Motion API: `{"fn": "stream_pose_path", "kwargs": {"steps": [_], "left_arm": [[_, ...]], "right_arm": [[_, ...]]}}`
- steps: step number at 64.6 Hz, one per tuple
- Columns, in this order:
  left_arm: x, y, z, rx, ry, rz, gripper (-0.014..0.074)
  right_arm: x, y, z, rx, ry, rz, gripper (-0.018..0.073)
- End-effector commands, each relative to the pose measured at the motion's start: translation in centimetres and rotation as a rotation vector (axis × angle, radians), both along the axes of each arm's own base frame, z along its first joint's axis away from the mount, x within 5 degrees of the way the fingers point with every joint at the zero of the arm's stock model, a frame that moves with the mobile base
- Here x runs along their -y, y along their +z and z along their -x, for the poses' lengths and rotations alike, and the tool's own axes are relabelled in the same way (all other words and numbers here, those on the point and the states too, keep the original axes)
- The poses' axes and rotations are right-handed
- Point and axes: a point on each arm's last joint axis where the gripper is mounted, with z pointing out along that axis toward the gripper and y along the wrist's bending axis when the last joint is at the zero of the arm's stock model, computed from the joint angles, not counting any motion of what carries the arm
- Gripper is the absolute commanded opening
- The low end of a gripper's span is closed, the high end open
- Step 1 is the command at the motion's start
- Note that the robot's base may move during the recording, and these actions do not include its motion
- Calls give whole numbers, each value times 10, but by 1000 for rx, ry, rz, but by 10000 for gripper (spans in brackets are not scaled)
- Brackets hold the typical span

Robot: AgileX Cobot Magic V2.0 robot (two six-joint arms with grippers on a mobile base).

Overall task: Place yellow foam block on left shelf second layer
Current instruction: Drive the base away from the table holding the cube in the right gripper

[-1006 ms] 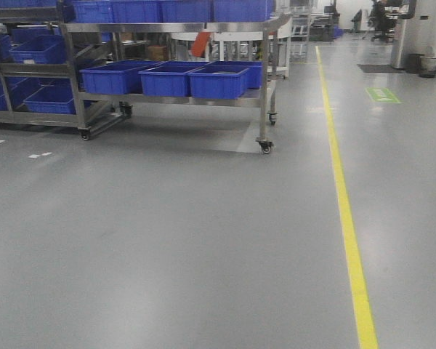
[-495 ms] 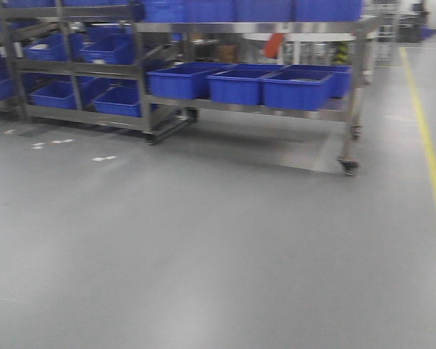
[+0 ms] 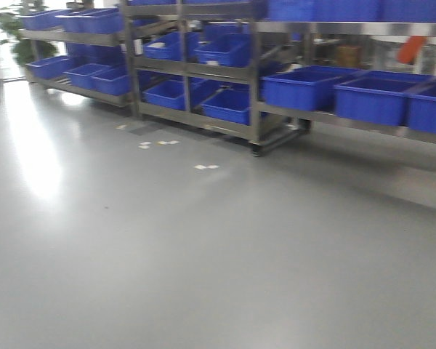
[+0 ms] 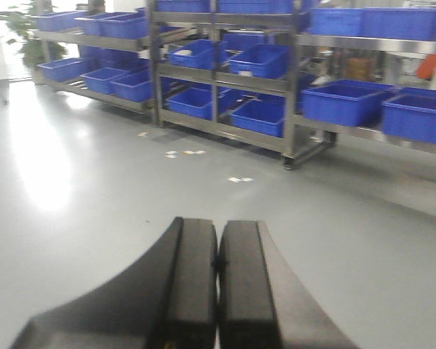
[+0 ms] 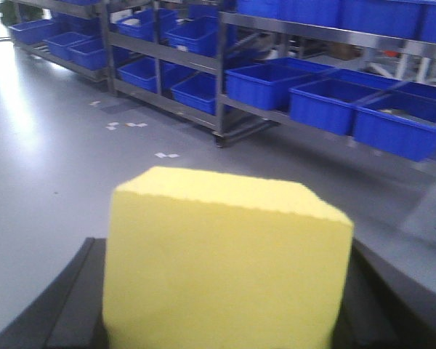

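Yellow foam block clamped in our right gripper, held above the floor.
Our left gripper has its jaws pressed together on nothing; beyond, we see grey floor, white scraps, then steel racks of blue bins.

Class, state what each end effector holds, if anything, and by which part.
The right end effector holds the yellow foam block by its opposite sides. The left end effector holds nothing.

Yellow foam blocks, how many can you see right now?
1. The yellow foam block is held in the right gripper, filling the right wrist view. The front and left wrist views show none, though the blue bins could hide more.
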Motion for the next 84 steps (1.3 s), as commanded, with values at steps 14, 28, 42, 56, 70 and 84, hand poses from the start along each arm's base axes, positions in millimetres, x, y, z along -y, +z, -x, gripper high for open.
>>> {"fn": "stream_pose_path", "kwargs": {"steps": [14,28,42,56,70,84], "left_arm": [[1,-1,-1,63,-18,8,136],[1,-1,-1,57,-17,8,136],[1,-1,-1,63,-18,8,136],[1,-1,-1,63,-18,8,136],[1,-1,-1,57,-17,8,136],[1,-1,-1,63,-18,8,136]], "right_arm": [[0,15,0,95,0,21,225],[0,15,0,95,0,21,225],[0,15,0,95,0,21,225],[0,15,0,97,0,21,225],[0,15,0,96,0,21,225],[0,15,0,96,0,21,225]]}}
